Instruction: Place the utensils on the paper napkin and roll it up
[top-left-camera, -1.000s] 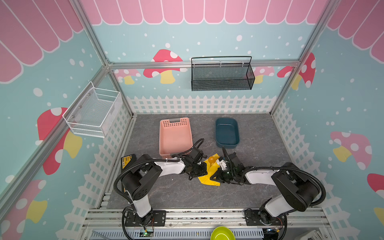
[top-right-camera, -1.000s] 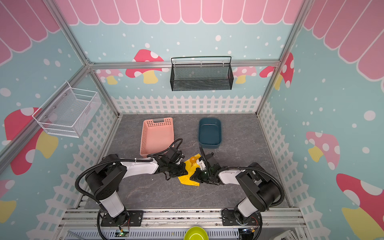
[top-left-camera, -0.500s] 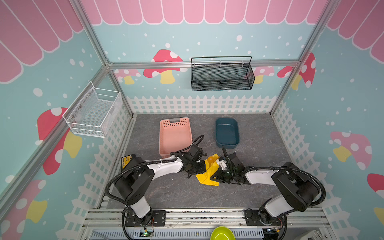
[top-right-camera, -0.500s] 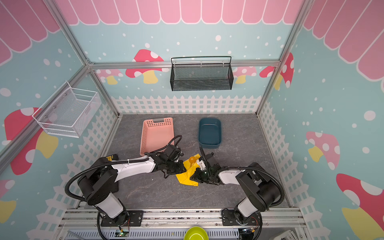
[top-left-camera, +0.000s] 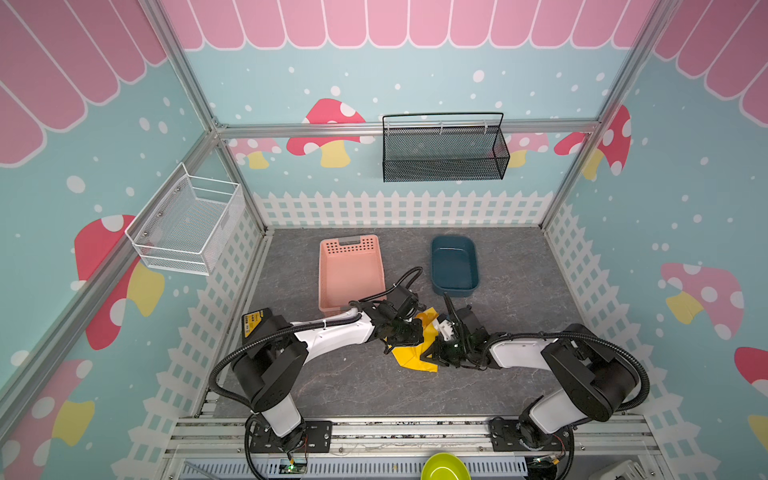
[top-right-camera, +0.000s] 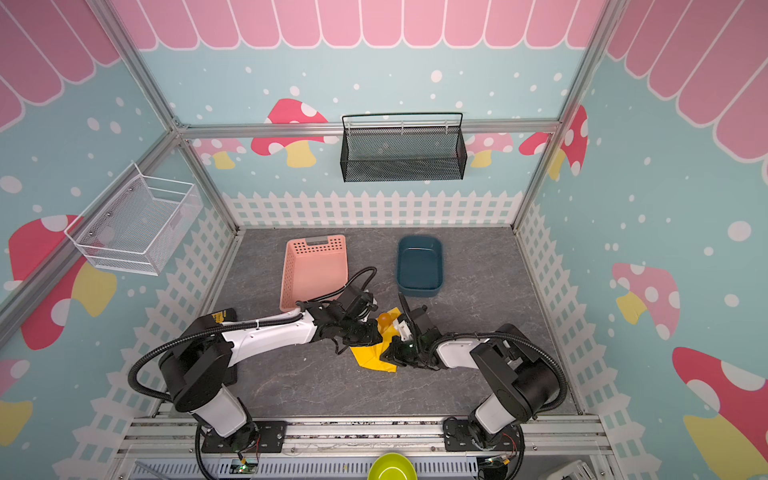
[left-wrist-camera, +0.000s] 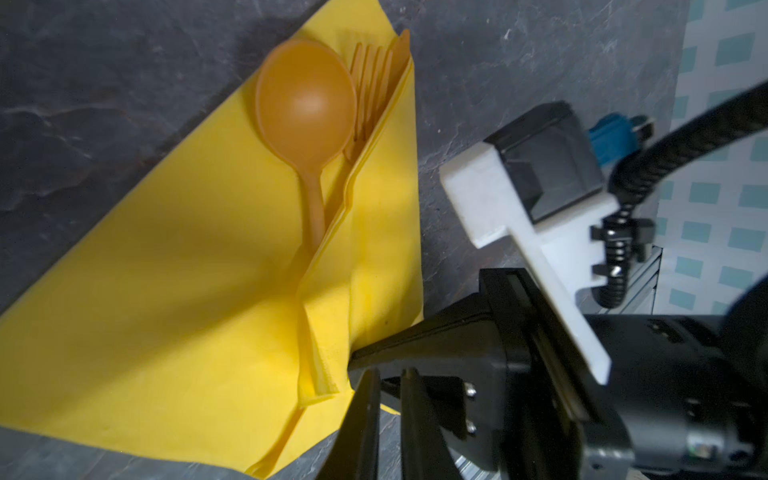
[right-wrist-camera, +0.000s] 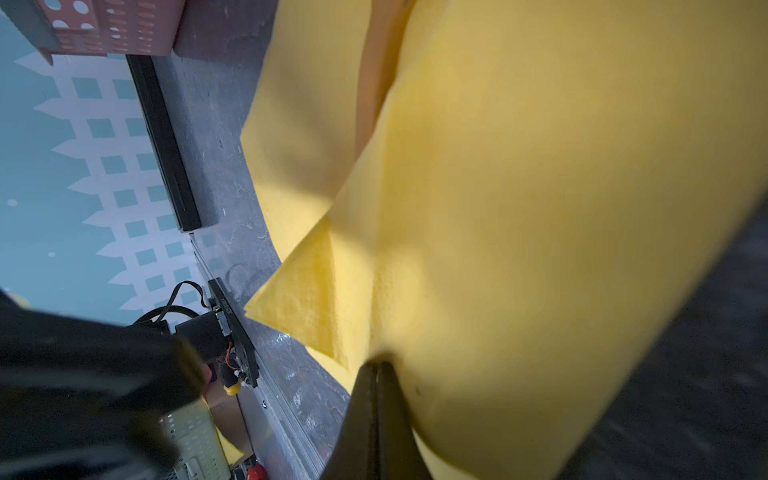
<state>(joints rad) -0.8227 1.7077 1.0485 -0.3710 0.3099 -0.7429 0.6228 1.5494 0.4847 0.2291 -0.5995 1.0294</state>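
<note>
The yellow paper napkin (top-left-camera: 415, 360) (top-right-camera: 372, 358) lies on the grey floor between both arms. In the left wrist view, one side of the napkin (left-wrist-camera: 187, 291) is folded up over the utensils. The spoon (left-wrist-camera: 305, 99) (top-right-camera: 384, 319) lies bowl up on it, and the fork (left-wrist-camera: 370, 70) and the knife tip (left-wrist-camera: 401, 41) stick out of the fold beside it. My right gripper (right-wrist-camera: 377, 365) (top-left-camera: 432, 354) is shut on the lifted napkin edge (right-wrist-camera: 540, 208). My left gripper (left-wrist-camera: 390, 374) (top-left-camera: 417, 334) hovers at the napkin's edge, its fingers a narrow gap apart with nothing between them.
A pink slotted basket (top-left-camera: 351, 272) and a dark blue tub (top-left-camera: 453, 266) stand behind the napkin. A black mesh basket (top-left-camera: 442, 151) hangs on the back wall and a white wire basket (top-left-camera: 187, 226) on the left wall. A green bowl (top-left-camera: 444, 467) sits beyond the front rail.
My left arm has risen a little, lifting its gripper above the napkin, and its fingers have parted slightly. The right gripper has kept its hold in place.
</note>
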